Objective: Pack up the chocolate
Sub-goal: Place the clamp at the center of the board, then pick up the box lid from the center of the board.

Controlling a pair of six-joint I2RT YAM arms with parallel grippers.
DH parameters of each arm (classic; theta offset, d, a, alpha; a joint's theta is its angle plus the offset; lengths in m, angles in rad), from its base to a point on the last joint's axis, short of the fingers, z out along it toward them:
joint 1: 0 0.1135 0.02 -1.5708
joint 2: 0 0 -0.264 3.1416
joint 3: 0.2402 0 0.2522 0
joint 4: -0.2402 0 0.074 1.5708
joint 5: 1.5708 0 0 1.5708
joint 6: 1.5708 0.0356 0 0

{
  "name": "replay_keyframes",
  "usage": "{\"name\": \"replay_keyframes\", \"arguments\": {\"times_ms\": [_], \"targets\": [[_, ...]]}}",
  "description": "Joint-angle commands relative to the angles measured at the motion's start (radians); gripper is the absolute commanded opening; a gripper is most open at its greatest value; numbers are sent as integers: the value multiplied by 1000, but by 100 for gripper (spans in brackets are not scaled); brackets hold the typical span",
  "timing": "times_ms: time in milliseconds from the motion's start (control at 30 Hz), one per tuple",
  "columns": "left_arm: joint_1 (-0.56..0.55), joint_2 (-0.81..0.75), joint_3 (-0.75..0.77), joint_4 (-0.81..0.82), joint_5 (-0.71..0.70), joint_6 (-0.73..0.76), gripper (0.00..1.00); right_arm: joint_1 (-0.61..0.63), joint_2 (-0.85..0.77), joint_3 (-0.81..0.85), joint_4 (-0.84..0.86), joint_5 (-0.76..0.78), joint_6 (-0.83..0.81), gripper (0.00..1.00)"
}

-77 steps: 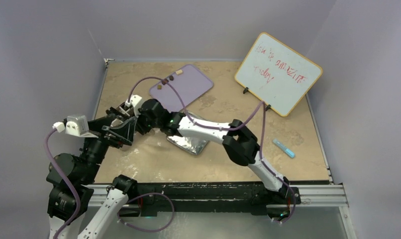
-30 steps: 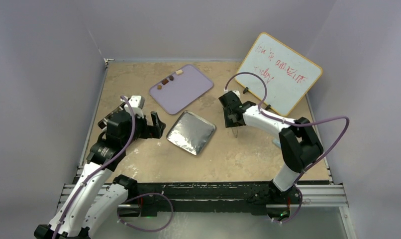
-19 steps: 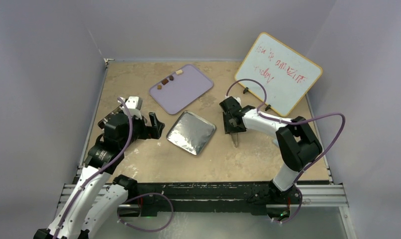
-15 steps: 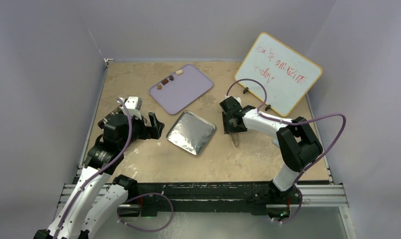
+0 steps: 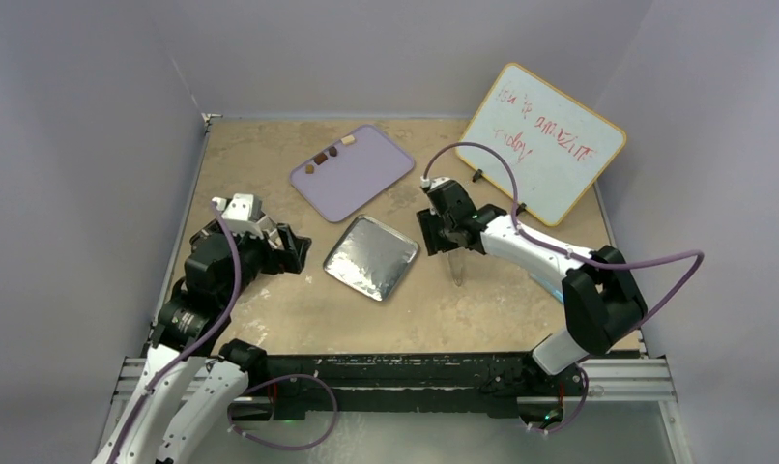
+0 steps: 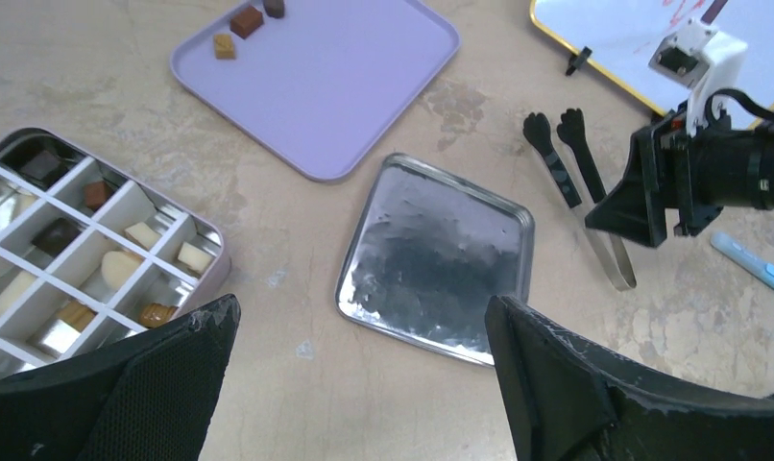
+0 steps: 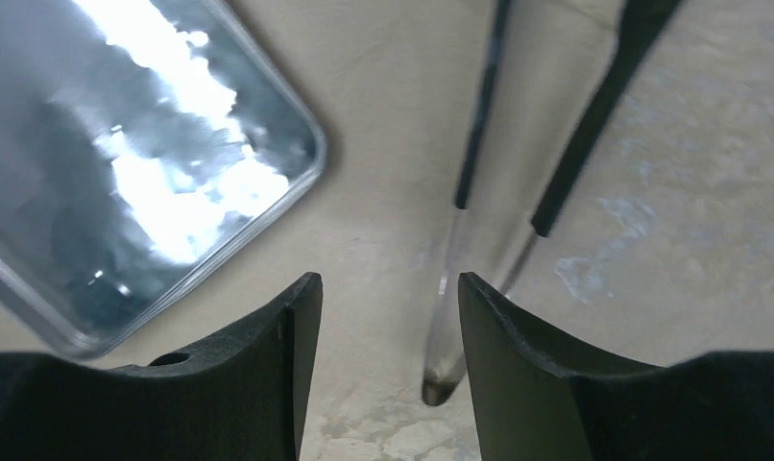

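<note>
Brown chocolate (image 6: 247, 20) on lilac tray (image 6: 335, 86), seemingly well beyond left gripper (image 6: 359, 317).

Lilac tray (image 6: 345, 96); silver lid (image 6: 436, 259); brown/cream choc (image 6: 247, 19); blue marker (image 6: 751, 261); mottled tan table (image 6: 95, 86).

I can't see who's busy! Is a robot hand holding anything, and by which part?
No. The left gripper and right gripper are both open and empty; the tongs lie on the table under the right one.

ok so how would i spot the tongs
Find the whiteboard propped at the far right. In front of it, right of the silver lid, lie the tongs: thin metal arms ending in two black paw-shaped tips.
</note>
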Motion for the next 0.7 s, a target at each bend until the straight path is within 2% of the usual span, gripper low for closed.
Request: {"name": "replay_keyframes", "arguments": {"times_ms": [0,67,167,333,533,667], "targets": [[4,-50,14,23,-96,21,98,47,-25,27,86,-195,-179,55],[4,-78,13,22,-119,19,97,72,-16,51,84,-253,-209,52],[4,-120,10,23,-140,14,97,147,20,91,70,-223,-254,47],[4,-203,18,19,-223,5,96,232,136,176,62,-247,-211,44],[4,-350,-19,55,-251,1,96,311,245,250,75,-269,-186,45],[4,-370,-20,57,-255,2,96,356,302,291,74,-272,-190,46]]}}
